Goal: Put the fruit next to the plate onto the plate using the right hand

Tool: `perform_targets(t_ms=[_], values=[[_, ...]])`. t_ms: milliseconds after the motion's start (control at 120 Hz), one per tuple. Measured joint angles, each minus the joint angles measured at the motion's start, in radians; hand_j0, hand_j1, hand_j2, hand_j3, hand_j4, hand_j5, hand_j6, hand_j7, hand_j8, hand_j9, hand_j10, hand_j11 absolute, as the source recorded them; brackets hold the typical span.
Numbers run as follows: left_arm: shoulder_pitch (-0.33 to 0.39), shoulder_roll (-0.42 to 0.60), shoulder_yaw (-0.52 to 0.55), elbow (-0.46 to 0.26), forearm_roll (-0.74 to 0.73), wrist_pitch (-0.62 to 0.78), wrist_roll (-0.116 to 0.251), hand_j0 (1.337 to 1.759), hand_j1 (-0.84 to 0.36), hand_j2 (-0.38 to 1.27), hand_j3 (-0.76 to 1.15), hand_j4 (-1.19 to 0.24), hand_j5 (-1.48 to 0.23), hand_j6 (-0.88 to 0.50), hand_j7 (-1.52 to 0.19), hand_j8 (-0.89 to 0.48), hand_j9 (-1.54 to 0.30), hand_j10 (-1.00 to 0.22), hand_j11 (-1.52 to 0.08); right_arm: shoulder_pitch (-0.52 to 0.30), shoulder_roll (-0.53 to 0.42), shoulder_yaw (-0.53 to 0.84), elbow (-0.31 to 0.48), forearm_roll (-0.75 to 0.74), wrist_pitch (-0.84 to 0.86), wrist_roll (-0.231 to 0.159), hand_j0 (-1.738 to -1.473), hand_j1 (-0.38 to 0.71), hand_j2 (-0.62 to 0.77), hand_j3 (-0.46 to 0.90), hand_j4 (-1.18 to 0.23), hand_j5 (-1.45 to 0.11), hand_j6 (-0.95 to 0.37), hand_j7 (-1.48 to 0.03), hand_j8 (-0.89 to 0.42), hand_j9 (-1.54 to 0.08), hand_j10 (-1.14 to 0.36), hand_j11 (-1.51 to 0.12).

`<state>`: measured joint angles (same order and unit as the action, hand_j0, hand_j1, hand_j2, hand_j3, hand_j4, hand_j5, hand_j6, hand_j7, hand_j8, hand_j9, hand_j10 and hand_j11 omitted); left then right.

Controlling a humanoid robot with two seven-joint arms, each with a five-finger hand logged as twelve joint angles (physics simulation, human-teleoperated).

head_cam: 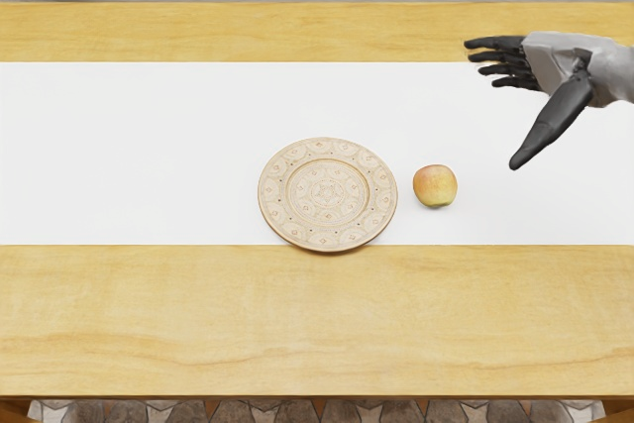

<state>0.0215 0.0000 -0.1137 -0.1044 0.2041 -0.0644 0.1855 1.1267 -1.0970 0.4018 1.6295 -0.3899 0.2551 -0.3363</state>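
A small yellow-red apple point(435, 186) lies on the white runner just right of a tan carved plate point(327, 193), a short gap between them. The plate holds nothing. My right hand point(515, 86) comes in from the right edge, above and to the right of the apple, well apart from it. Its dark fingers point(492, 55) are spread and its thumb points down toward the table; it holds nothing. The left arm is out of view.
A white runner point(149, 156) crosses the wooden table point(297, 314) from left to right. The table's near edge runs along the bottom, with patterned floor point(297, 411) below it, and a grey wall sits beyond the far edge.
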Motion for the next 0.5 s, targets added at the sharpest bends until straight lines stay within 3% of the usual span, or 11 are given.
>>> perform_targets(t_ms=[83, 158, 500], values=[[0.0, 0.0, 0.0, 0.0, 0.0, 0.0, 0.0, 1.658, 0.06, 0.05, 0.0, -0.25, -0.32, -0.25, -0.32, -0.25, -0.32, -0.25, -0.32, 0.008, 0.028, -0.043, 0.027, -0.093, -0.128, -0.089, -1.658, -0.31, -0.01, 0.0, -0.04, -0.05, -0.04, -0.05, -0.04, -0.05, -0.04, -0.05], [0.0, 0.0, 0.0, 0.0, 0.0, 0.0, 0.0, 1.658, 0.06, 0.05, 0.0, -0.25, -0.32, -0.25, -0.32, -0.25, -0.32, -0.25, -0.32, 0.015, 0.046, -0.091, 0.031, -0.174, -0.238, -0.14, -1.658, -0.31, -0.01, 0.0, -0.04, -0.05, -0.04, -0.05, -0.04, -0.05, -0.04, -0.05], [0.0, 0.0, 0.0, 0.0, 0.0, 0.0, 0.0, 1.658, 0.06, 0.05, 0.0, -0.25, -0.32, -0.25, -0.32, -0.25, -0.32, -0.25, -0.32, 0.104, 0.26, -0.375, 0.04, -0.284, -0.522, -0.251, -1.658, -0.31, -0.01, 0.0, -0.04, -0.05, -0.04, -0.05, -0.04, -0.05, -0.04, -0.05]])
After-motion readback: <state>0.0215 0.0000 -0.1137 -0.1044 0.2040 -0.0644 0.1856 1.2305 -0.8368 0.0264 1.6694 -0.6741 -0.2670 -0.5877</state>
